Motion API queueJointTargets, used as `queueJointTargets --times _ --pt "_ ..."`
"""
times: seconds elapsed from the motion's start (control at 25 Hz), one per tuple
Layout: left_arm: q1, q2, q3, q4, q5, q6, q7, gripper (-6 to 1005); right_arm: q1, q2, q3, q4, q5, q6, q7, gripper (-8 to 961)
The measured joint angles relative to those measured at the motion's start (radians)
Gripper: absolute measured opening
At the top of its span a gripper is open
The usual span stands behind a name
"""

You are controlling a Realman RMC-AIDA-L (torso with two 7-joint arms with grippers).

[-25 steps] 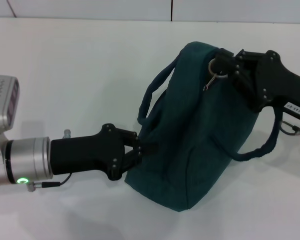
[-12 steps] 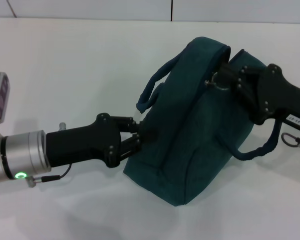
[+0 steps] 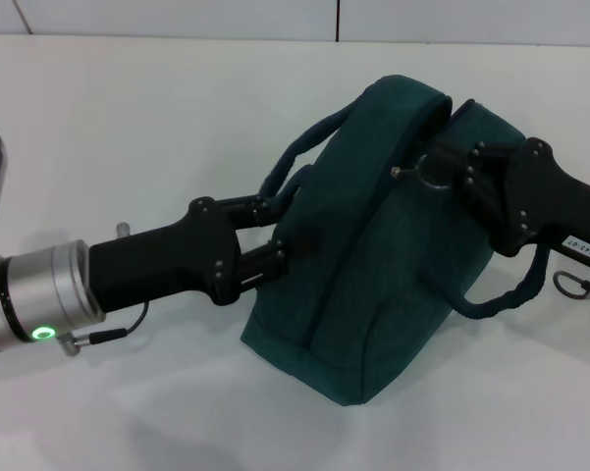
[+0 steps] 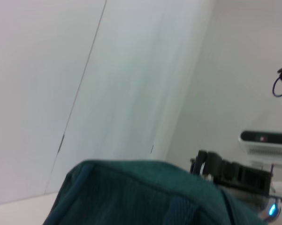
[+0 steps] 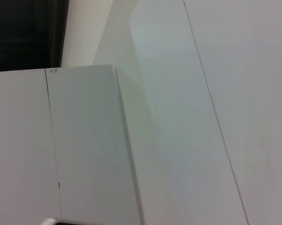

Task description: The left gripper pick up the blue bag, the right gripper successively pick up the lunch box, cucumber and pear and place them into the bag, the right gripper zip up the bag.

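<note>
The blue bag [image 3: 383, 265] stands tilted on the white table [image 3: 128, 128] in the head view. Its top edge also shows in the left wrist view [image 4: 131, 187]. My left gripper [image 3: 293, 237] reaches in from the left and is opening on the fabric of the bag's near side, just under one loop handle [image 3: 293, 167]. My right gripper [image 3: 434, 173] comes from the right, at the bag's top, shut on the metal ring of the zipper pull [image 3: 424, 171]. That gripper appears farther off in the left wrist view [image 4: 225, 172]. Lunch box, cucumber and pear are out of view.
The bag's second handle [image 3: 506, 294] hangs loose under the right arm. A small cable loop [image 3: 569, 285] dangles by the right wrist. The right wrist view shows pale wall panels [image 5: 178, 140] and a dark area at the top left.
The left gripper has risen and moved slightly along the bag's side. The right gripper has lowered slightly with the zipper ring.
</note>
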Motion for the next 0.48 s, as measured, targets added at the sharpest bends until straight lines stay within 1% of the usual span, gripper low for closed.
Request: queueJointTargets --times 0.2,0.48 --pt "0.004 0.000 0.000 0.000 -0.030 0.003 0.000 390 0.000 0.000 0.000 0.000 0.000 -0.001 0.000 18" --pt "-0.003 -0.003 0.004 0.000 -0.025 -0.015 0.015 384 0.000 0.001 0.000 -0.001 0.000 -0.001 -0.001 17"
